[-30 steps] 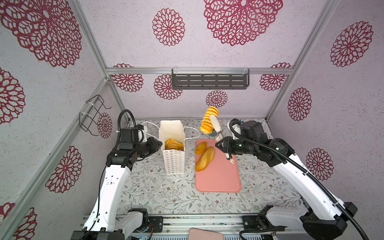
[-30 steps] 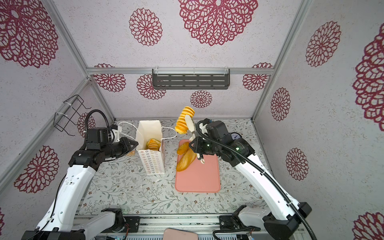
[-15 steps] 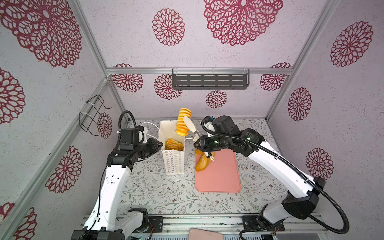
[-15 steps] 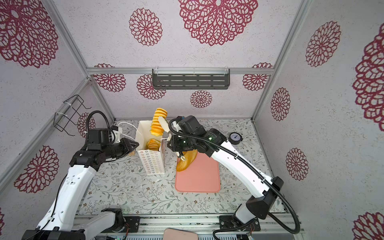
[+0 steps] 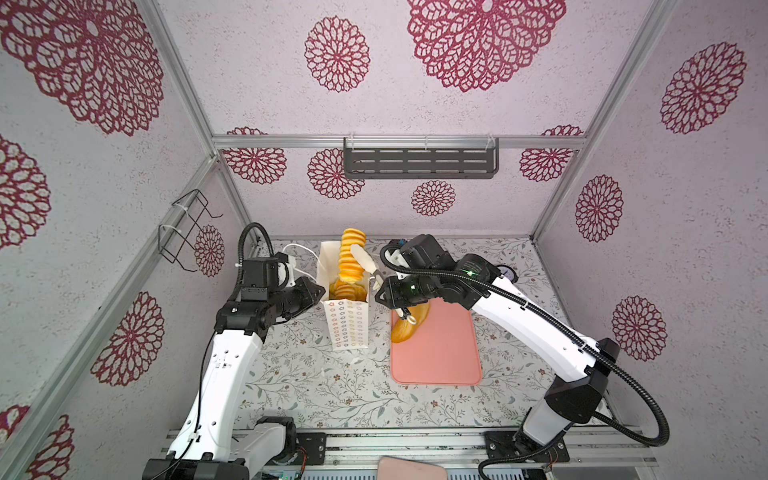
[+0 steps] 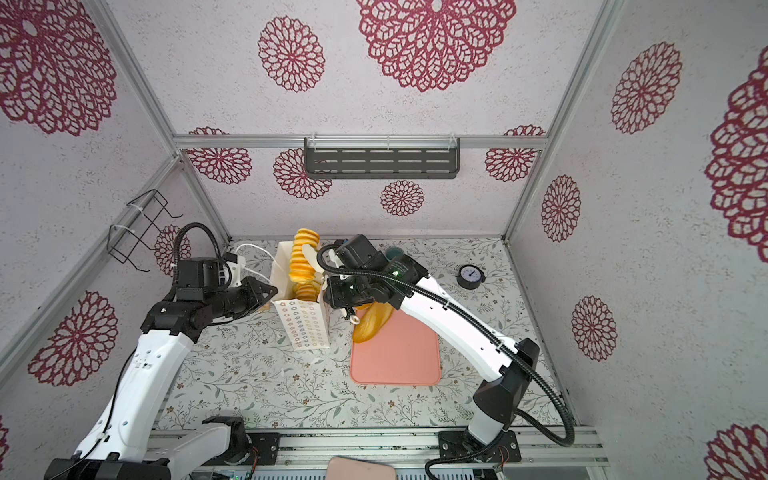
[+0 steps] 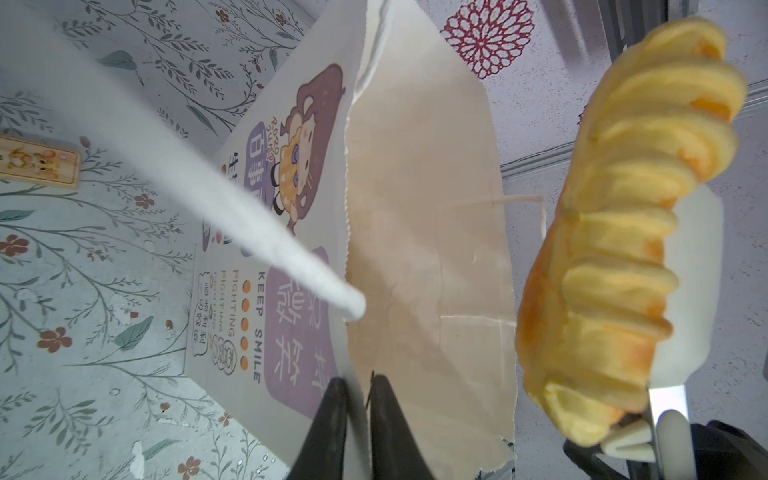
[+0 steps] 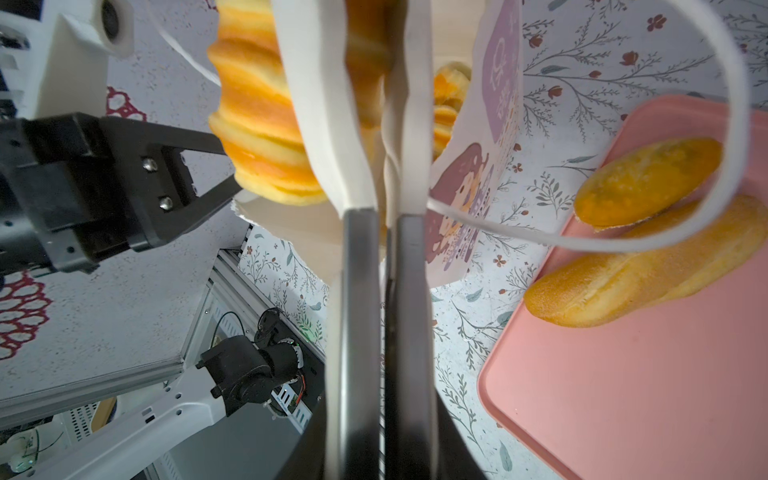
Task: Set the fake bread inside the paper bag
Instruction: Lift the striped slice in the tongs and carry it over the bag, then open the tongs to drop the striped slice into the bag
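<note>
**Ridged loaf held over the open bag**

A ridged loaf, golden-yellow with orange grooves and a spongy look, is clamped end-up between the white tips of metal tongs held by the right gripper, directly above the open mouth of the paper bag. The bag is tall, white and matte, printed with small flower outlines on its side. It is stood near the far edge of the table, left of the middle. The rim of its left wall is pinched by the closed black fingers of the left gripper. Other ridged pastries are seen inside the bag, beneath the held loaf.

Just beside the bag a smooth pink tray with rounded corners is laid. At its far left corner a grainy-crusted long loaf is seen, with an oval bun leaning on it. In the right wrist view both are crossed by a looped flat white cord handle; in both top views the bun is hidden by the right arm. A small round dial is stood towards the far right corner.
</note>
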### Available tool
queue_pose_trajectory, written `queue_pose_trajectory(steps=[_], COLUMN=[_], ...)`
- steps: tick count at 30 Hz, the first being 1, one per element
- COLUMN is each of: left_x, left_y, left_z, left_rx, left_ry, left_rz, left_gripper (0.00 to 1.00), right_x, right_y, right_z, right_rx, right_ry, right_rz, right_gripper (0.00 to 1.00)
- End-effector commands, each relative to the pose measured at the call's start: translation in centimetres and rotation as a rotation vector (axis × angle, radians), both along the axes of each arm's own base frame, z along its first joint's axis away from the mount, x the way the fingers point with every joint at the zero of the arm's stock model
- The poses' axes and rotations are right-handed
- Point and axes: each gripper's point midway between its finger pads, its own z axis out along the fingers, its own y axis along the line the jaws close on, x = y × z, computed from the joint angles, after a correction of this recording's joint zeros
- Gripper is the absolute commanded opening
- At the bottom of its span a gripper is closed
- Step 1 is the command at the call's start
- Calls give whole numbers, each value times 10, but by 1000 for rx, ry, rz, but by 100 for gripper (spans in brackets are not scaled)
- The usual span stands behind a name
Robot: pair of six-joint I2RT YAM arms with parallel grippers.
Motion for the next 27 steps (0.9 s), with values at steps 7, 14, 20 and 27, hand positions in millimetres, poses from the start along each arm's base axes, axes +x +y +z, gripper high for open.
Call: queue_pose_trajectory(steps=[7,14,20,27], left_x=[0,-4,-4,-3], left_y=[-4,-3,-3,-3], left_z=[5,7,8,5], left_rx=[-4,-3,-2,-1], left_ry=[-20,-30,-31,-21], left_rz=[-14,-12,-13,-14], left_gripper=[13,13,13,13], right_x=[4,3,2,2], right_y=[0,0,-1,-10], right_z=[23,28,31,45], right_rx=[21,37,45,69], right_ry=[-86,-93,-100,-137], right_rz=[11,9,4,-18], right_gripper=[37,40,43,41])
